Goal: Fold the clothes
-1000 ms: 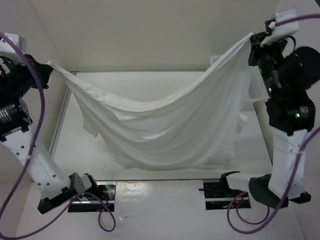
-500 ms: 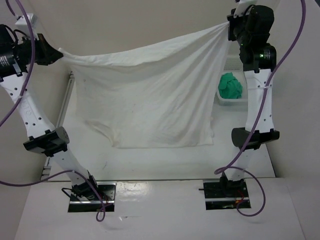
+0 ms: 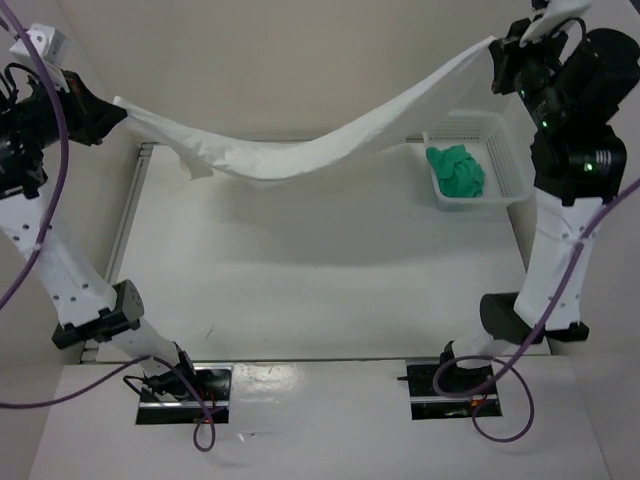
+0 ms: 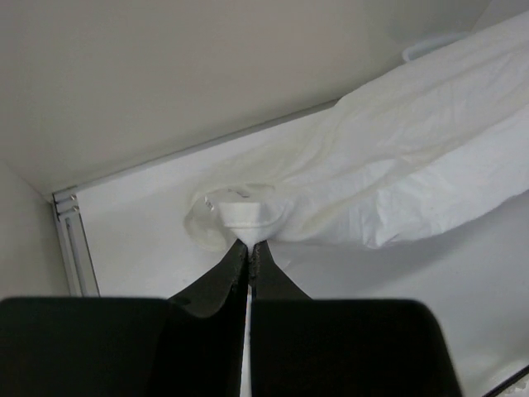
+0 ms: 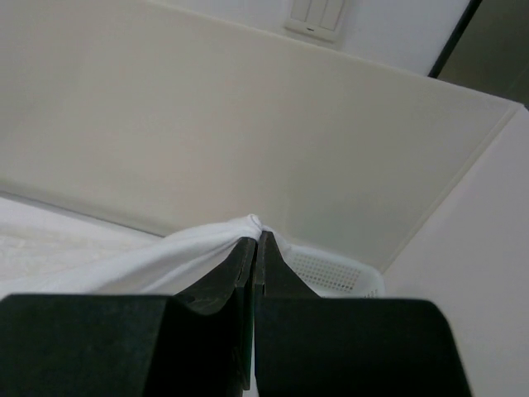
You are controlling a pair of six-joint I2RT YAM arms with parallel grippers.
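White clothes [image 3: 300, 158] hang in a sagging band from ten to two o'clock, above the table [image 3: 300, 280]. The left gripper [image 3: 118, 108] and right gripper [image 3: 495, 50] are each clamped on a corner, probably to spread the fabric for folding.

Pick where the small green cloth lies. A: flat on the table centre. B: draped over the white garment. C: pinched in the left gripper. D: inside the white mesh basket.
D: the crumpled bright green cloth sits inside the white plastic mesh basket.
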